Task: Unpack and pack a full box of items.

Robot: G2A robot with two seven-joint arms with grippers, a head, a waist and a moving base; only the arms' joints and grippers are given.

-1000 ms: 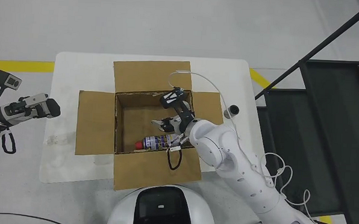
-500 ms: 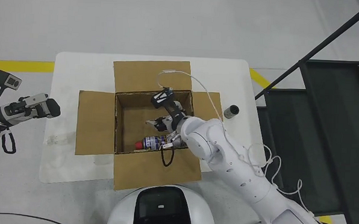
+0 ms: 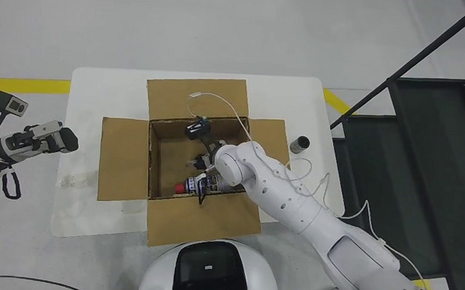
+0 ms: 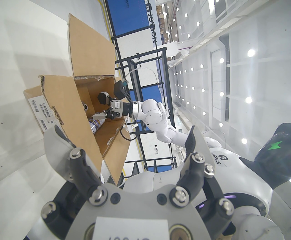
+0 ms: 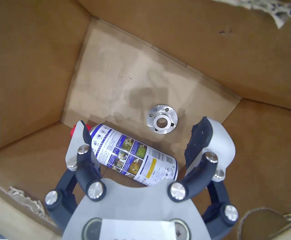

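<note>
An open cardboard box (image 3: 122, 160) sits in the middle of a white tabletop (image 3: 102, 85), seen from above, with all four flaps folded outward and lying flat.

The right arm reaches over the near right corner of the box, and the right hand (image 3: 203, 167) is down inside it, close to the near wall. From that arm's wrist camera, the right hand (image 5: 141, 134) has its two fingers spread wide and grips nothing.

Below the hand lies a spray can (image 5: 134, 156) on its side on the box floor, along the near wall. It is white with a printed label, and its red cap points to the left. The can's length lies between the two spread fingers, one near each end. Whether either finger touches the can cannot be told.

Just beyond the can, toward the middle of the box floor, a round silver metal flange (image 5: 161, 122) lies flat, with a centre hole and smaller holes around it. It is apart from the can.

The left hand (image 3: 57, 140) is at the left edge of the tabletop, well apart from the box. From its own wrist camera, the left hand (image 4: 124, 134) is spread open and empty.

A small dark cylinder (image 3: 299, 143) stands on the tabletop just right of the box's right flap.
</note>
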